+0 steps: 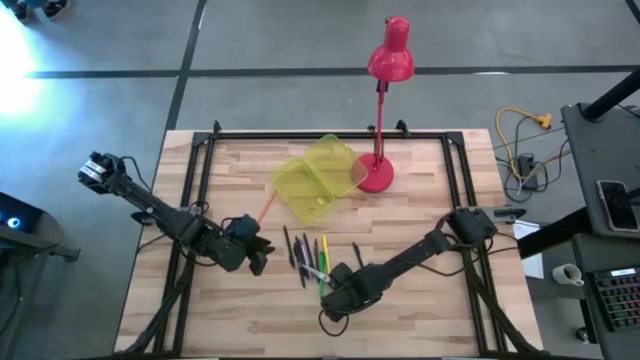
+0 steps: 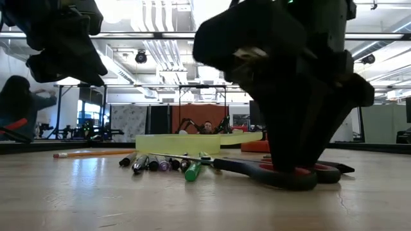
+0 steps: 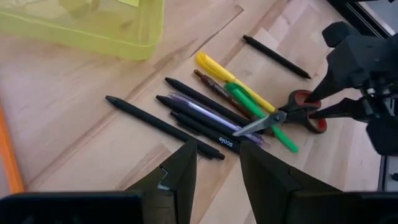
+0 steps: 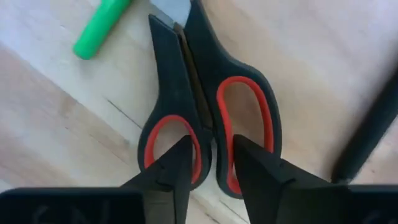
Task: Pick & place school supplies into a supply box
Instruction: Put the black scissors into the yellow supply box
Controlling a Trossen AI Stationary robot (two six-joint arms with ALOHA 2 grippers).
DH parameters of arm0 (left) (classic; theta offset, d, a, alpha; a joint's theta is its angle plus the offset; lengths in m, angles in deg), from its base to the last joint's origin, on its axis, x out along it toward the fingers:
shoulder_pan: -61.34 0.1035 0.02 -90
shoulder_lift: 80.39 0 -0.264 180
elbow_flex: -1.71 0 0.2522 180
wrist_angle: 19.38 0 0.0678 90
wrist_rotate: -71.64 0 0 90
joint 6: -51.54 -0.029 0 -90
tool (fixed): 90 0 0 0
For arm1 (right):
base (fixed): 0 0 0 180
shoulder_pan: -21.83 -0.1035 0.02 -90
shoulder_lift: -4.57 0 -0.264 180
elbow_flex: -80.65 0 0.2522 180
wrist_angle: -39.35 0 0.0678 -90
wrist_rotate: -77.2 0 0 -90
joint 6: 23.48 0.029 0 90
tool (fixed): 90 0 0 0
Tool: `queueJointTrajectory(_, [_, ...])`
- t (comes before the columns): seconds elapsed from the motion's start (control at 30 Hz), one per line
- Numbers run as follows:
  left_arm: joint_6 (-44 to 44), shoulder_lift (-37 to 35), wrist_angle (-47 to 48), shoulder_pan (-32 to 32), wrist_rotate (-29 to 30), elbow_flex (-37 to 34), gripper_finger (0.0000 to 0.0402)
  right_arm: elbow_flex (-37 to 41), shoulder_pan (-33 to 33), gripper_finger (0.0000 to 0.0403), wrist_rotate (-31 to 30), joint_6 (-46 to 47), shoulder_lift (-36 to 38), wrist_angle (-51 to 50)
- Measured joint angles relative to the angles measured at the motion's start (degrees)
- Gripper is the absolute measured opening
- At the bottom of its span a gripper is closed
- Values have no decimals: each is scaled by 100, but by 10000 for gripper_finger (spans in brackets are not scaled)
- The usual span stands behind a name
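Black scissors [image 4: 211, 93] with red-lined handle loops lie flat on the wooden table, blades toward a bunch of pens [image 3: 205, 112]: dark ones, a yellow one and a green one. My right gripper [image 4: 211, 155] stands straight down over the handles, also seen in the high view [image 1: 335, 292]. My left gripper [image 3: 217, 162] hangs open above the table, left of the pens [image 1: 305, 252], with nothing between its fingers. The yellow-green supply box [image 1: 315, 178] lies open at the far middle. An orange pencil [image 1: 266, 207] lies beside it. My right gripper comes at the scissors' handle end from above, pointing down. One finger [image 4: 177, 165] stands in one red-lined loop and the other finger in the second loop, with the two inner bars of the handles [image 4: 208, 118] between them. The scissors [image 2: 276, 173] lie flat on the table.
A red desk lamp [image 1: 385, 100] stands with its round base [image 1: 375, 177] right of the box. A single black pen [image 3: 277, 57] lies apart from the bunch, to its right. Black rails [image 1: 300, 135] frame the table's far and side edges.
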Motion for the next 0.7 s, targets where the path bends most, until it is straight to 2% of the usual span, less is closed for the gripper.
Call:
queueJointTrajectory(0.47, [-8, 2, -6, -7, 6, -19, 108, 5, -29, 79, 41, -516, -432, -1])
queueJointTrajectory(0.7, [-12, 2, -37, -37, 7, -14, 108, -24, -82, 52, 88, -613, -168, -268])
